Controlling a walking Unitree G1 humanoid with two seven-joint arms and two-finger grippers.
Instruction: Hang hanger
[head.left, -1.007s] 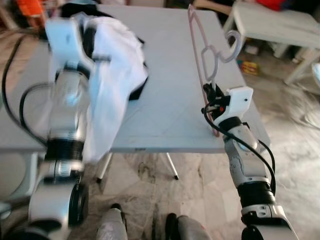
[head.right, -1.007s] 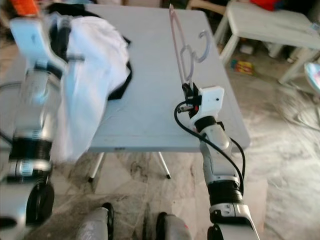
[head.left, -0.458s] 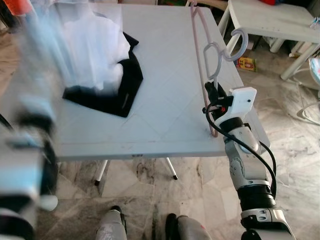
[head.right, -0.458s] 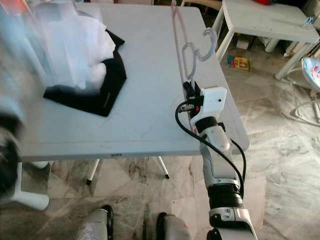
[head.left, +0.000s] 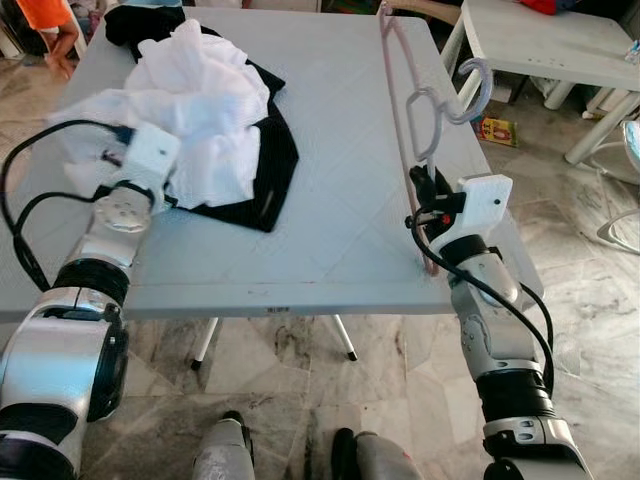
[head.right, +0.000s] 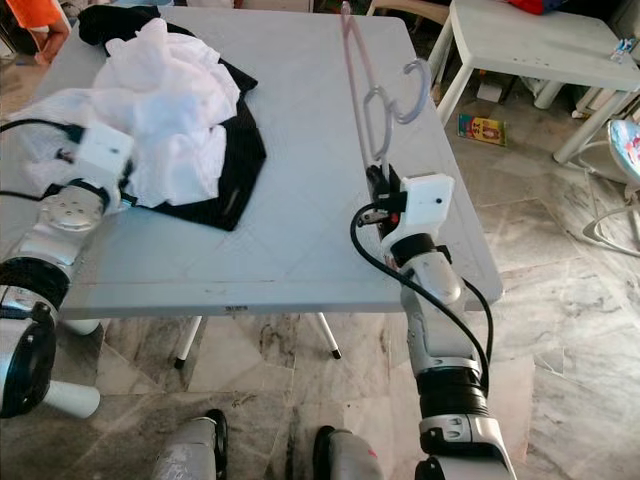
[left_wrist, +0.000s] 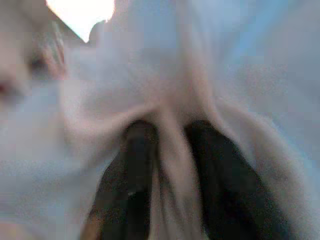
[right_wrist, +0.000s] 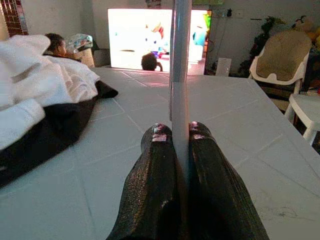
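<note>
Grey table (head.left: 330, 200), hanger (head.left: 405, 130) pinched in right tool (head.left: 425, 190)

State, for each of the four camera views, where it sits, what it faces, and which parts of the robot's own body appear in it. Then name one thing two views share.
Left eye view: head, looking down at the grey table; both silver arms and feet show.
Right eye view: same scene, shifted slightly.
Left wrist view: along the left gripper, fingers pinching the white crumpled cloth.
Right wrist view: along the right gripper, clamping the pale pink plastic hanger.
Shared: the hanger, in the eye views and the right wrist view.
</note>
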